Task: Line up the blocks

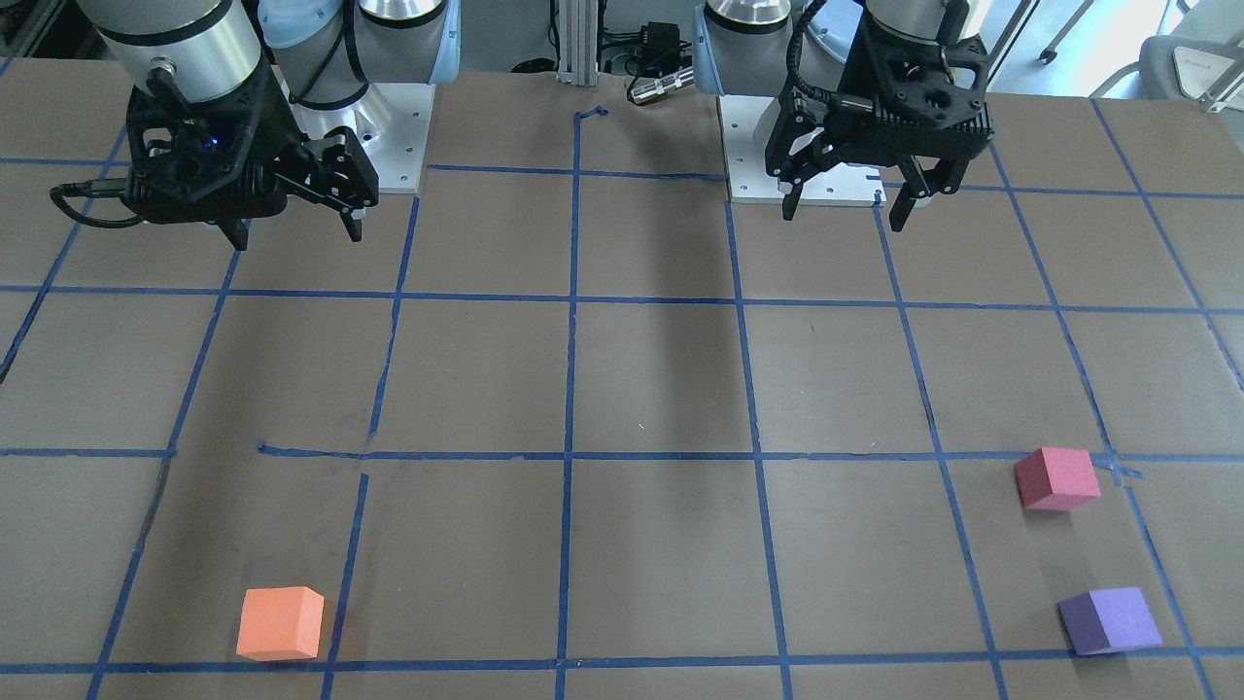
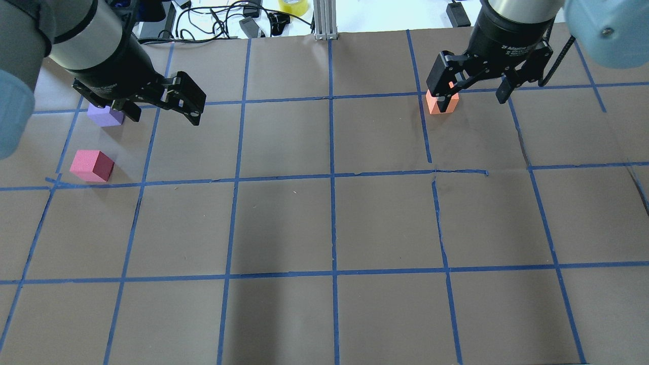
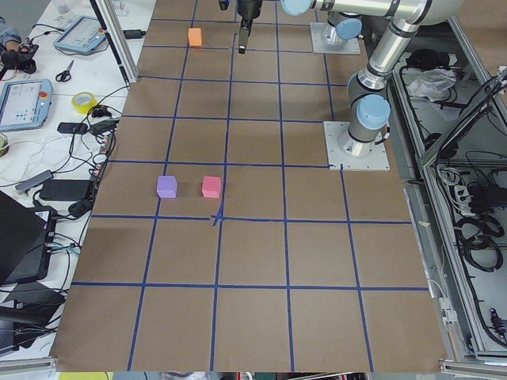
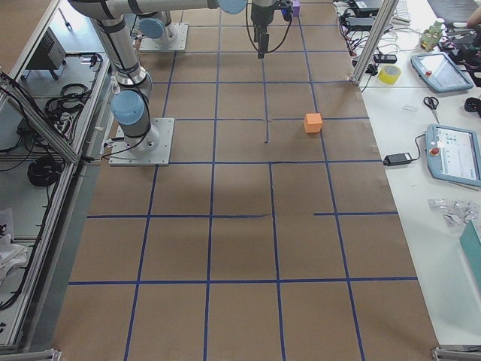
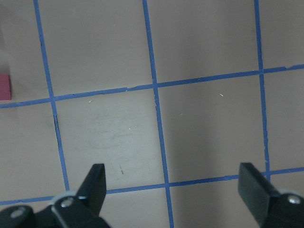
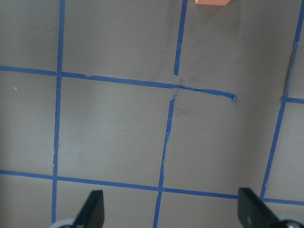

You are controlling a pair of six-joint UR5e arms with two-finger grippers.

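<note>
An orange block [image 1: 280, 622] [image 2: 442, 103] lies on the table's far right side, partly behind a finger of my right gripper [image 2: 470, 99] in the overhead view. A pinkish-red block [image 2: 92, 166] [image 1: 1056, 478] and a purple block [image 2: 105, 115] [image 1: 1108, 620] lie apart at the far left. My left gripper [image 2: 165, 115] [image 1: 846, 212] hangs open and empty above the table. My right gripper [image 1: 296, 235] is also open and empty, held high. The left wrist view shows the pinkish-red block's edge [image 5: 4, 88]. The right wrist view shows the orange block's edge [image 6: 211, 2].
The brown table [image 2: 329, 228] is marked with a blue tape grid. The arms' white base plates [image 1: 826, 175] [image 1: 398, 136] sit at the robot's side. Cables and a yellow tape roll [image 2: 293, 6] lie past the far edge. Tablets and scissors [image 4: 431, 101] lie on the operators' side bench.
</note>
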